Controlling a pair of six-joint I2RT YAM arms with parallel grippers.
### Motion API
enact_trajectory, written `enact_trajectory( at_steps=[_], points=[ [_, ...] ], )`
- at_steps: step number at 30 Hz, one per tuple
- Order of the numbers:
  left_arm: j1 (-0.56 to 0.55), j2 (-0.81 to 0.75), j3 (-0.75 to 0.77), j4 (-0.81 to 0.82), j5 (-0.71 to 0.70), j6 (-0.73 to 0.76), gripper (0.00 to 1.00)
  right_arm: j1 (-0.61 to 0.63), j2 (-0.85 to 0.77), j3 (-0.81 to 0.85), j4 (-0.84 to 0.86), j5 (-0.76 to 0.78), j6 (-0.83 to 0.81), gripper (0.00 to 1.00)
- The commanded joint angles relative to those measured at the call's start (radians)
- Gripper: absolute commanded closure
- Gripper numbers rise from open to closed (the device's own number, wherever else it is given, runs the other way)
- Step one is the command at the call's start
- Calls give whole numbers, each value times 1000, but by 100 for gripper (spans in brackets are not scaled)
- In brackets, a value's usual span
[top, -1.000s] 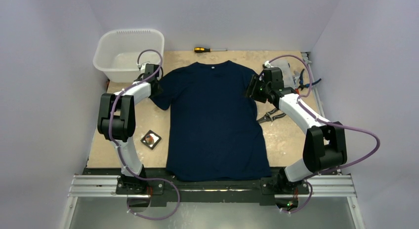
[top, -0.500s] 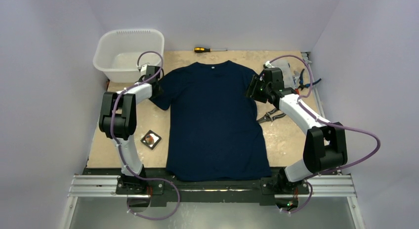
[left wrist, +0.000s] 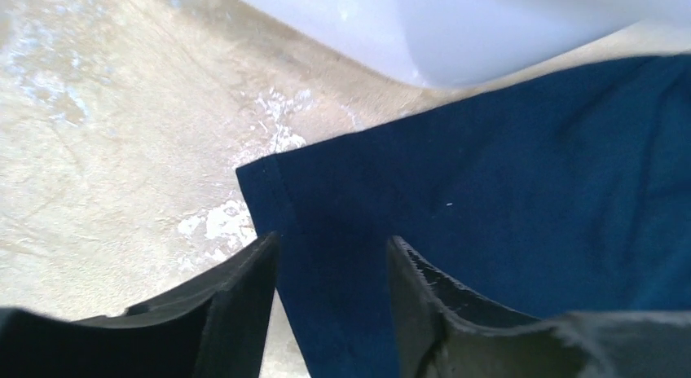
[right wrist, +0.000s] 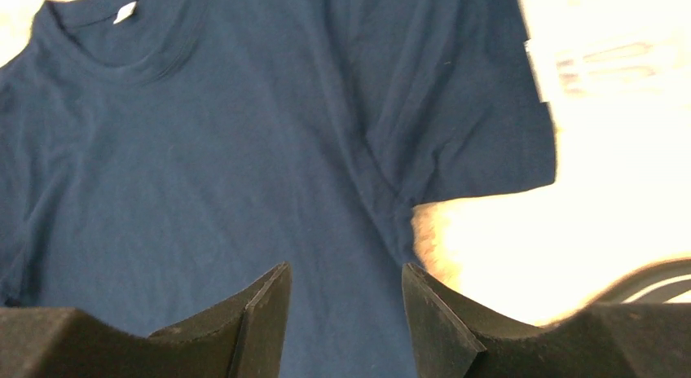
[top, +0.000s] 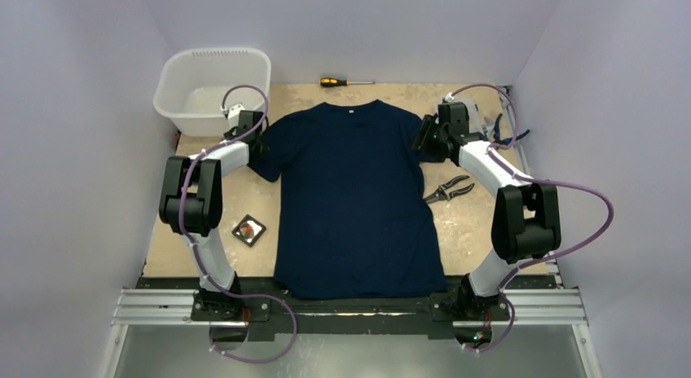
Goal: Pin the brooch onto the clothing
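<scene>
We judge the pinning not yet begun: the brooch point(top: 251, 228) lies in its small black tray point(top: 238, 231) on the counter point(top: 473, 223), just left of the shirt point(top: 352, 199). The shirt lies flat, its long axis running from the hem by the arm bases to the collar at the far side. The left claw point(left wrist: 332, 241) stands open over the left sleeve's edge and the right claw point(right wrist: 346, 268) open above the right sleeve. Neither holds anything.

Left wrist view: T-shirt point(left wrist: 505, 191) sleeve runs off the right edge and under the left gripper point(left wrist: 332, 239); white tub point(left wrist: 489, 28) cropped above. Right wrist view: pliers handles point(right wrist: 652, 279), right of the right gripper point(right wrist: 345, 268), blurred and cropped. Overhead: brooch point(top: 250, 228) too small to read.
</scene>
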Motion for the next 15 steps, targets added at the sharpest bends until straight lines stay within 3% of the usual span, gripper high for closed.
enact_trajectory(
  at_steps=[1,4,15],
  points=[
    [-10,-152,21,-2,0,-3,44,-29,25,54,-7,122,11,44],
    [-9,-212,36,-53,13,1,36,-47,52,56,3,154,13,45],
    [-13,-469,-22,-199,123,37,35,-82,229,126,12,239,-10,44]
  ],
)
